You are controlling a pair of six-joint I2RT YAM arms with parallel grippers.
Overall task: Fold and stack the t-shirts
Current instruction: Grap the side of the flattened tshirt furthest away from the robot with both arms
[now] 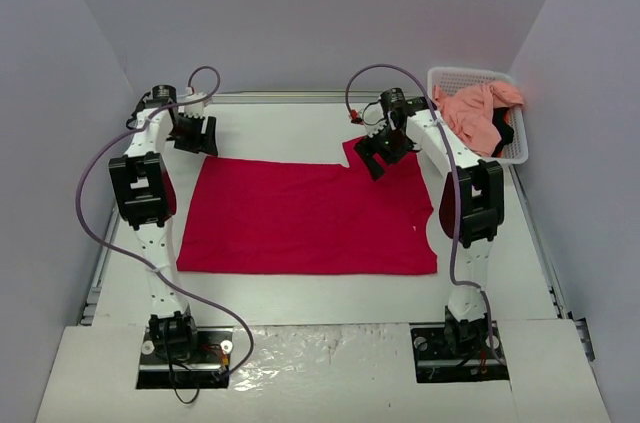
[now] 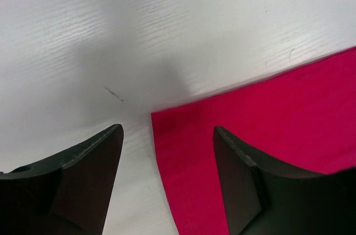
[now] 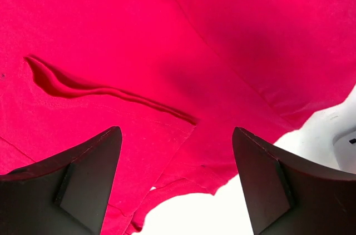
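A crimson red t-shirt lies spread flat in the middle of the table. My left gripper hovers open over its far left corner, with the cloth edge between the fingers and nothing gripped. Above the shirt's far right part, near the sleeve edge, my right gripper stands open and empty. The salmon pink t-shirt lies bunched in the basket with a bit of black garment.
A white lattice basket stands at the back right corner against the wall. Grey walls close in the table on three sides. Bare white tabletop surrounds the red shirt.
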